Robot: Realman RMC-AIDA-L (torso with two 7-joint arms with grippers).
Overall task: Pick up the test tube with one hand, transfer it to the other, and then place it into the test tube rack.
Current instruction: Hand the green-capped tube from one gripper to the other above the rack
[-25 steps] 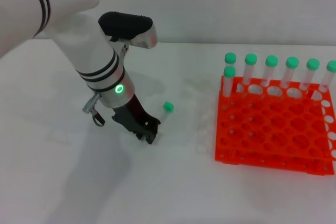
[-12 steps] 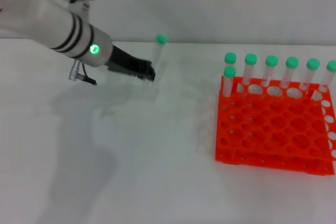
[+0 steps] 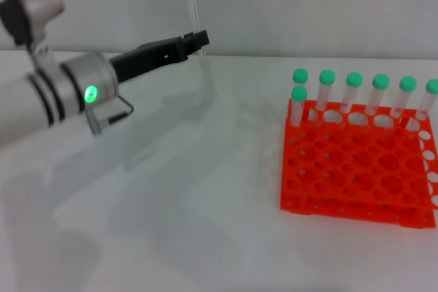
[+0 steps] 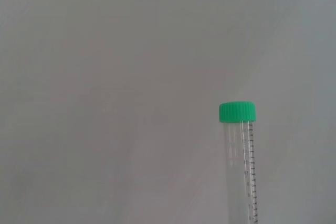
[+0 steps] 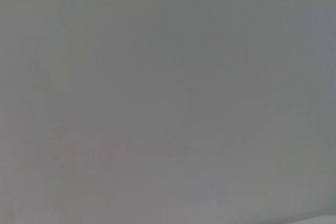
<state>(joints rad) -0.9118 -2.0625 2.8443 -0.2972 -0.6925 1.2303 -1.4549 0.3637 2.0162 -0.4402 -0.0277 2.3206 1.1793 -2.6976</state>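
Observation:
My left gripper (image 3: pixel 195 40) is shut on the test tube (image 3: pixel 192 5), a clear tube with a green cap, and holds it upright high above the table at the back left. The tube also shows in the left wrist view (image 4: pixel 240 166), cap up against a plain grey wall. The orange test tube rack (image 3: pixel 356 165) stands on the table at the right, well apart from the held tube. The right gripper is out of view; its wrist view shows only a plain grey surface.
Several identical green-capped tubes (image 3: pixel 354 94) stand upright in the rack's back row, and one more (image 3: pixel 299 105) in the row in front at the left corner. The white table (image 3: pixel 205 196) stretches between the left arm and the rack.
My left gripper took the tube from the table, then lifted it up and back. The tube has gone from lying tilted to standing upright, higher than half a second ago.

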